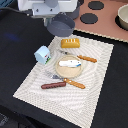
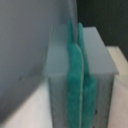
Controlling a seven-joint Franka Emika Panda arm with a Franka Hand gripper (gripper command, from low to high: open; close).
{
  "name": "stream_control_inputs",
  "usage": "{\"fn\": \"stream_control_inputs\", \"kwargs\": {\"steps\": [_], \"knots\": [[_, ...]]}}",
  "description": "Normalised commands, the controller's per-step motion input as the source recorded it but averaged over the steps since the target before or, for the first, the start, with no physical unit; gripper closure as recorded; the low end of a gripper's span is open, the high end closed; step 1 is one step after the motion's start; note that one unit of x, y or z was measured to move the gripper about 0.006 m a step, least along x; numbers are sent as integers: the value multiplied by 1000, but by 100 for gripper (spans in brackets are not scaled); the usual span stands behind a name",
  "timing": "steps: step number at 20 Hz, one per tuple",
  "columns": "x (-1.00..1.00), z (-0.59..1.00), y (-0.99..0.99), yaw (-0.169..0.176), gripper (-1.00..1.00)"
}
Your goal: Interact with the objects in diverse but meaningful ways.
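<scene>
We hold the grey pan (image 1: 62, 23) gripped in the gripper (image 2: 76, 80); loaf (image 1: 70, 43), fish (image 1: 70, 63), sausage (image 1: 53, 85) and carton (image 1: 43, 54) remain untouched.

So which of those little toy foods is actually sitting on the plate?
The silver fish. It lies on the round tan plate. The bread loaf, the sausage and the pale blue carton all rest on the placemat instead.

The tool (image 2: 80, 85) fills the wrist view: two teal pads (image 2: 74, 75) held apart by the pan gripped between them, set in a grey block. A blurred grey mass (image 2: 27, 45) lies beside it, with the pale surface (image 2: 25, 112) below.
</scene>
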Motion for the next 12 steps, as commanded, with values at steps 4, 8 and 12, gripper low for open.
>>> {"fn": "stream_control_inputs", "kwargs": {"steps": [4,8,12], "knots": [[-777,-132,-85,103,100],[-744,-53,-1,136,100],[-701,-44,-8,133,100]]}}
